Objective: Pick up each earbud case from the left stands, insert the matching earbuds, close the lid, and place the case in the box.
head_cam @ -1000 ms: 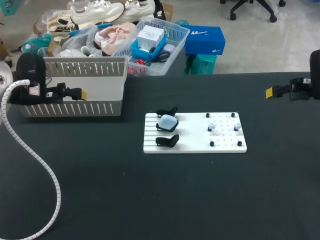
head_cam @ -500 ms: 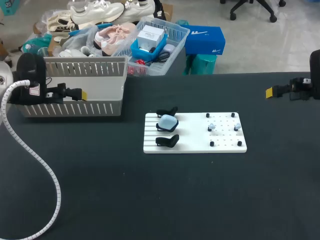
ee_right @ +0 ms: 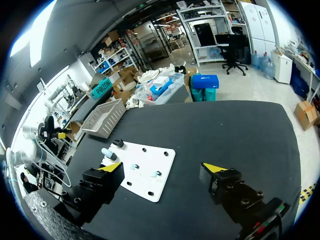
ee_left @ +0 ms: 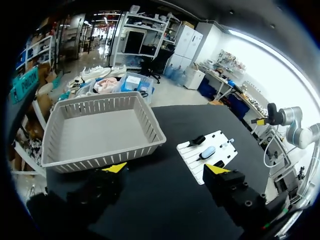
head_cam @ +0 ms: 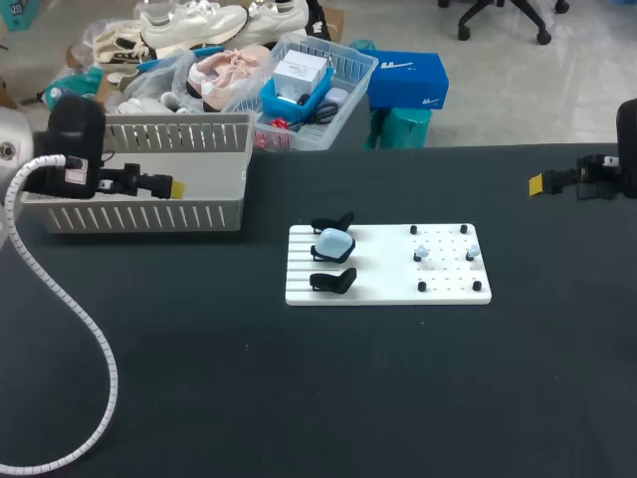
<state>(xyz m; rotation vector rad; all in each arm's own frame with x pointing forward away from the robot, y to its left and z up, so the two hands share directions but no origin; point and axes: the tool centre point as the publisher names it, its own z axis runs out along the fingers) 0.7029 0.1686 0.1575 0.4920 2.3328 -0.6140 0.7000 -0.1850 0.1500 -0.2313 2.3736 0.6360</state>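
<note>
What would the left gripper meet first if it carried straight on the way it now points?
Most likely the near corner of the basket, which lies almost dead ahead of the left gripper. It might instead just miss it and come down on the table; depth is unclear.

Table [head_cam: 398, 378] showing plain black. Board [head_cam: 388, 284] showing white, grooved stripes on left part, black pegs [head_cam: 422, 286] dotting right part. Stands [head_cam: 334, 282] showing black. Earbud case [head_cam: 333, 240] showing pale blue; earbuds [head_cam: 422, 252] matching it. Basket [head_cam: 139, 214] showing light grey, slotted walls. Left gripper [ee_left: 166, 168] and right gripper [ee_right: 163, 167] wearing yellow tips on black bodies. Cable [head_cam: 90, 329] showing white spiral wrap.
</note>
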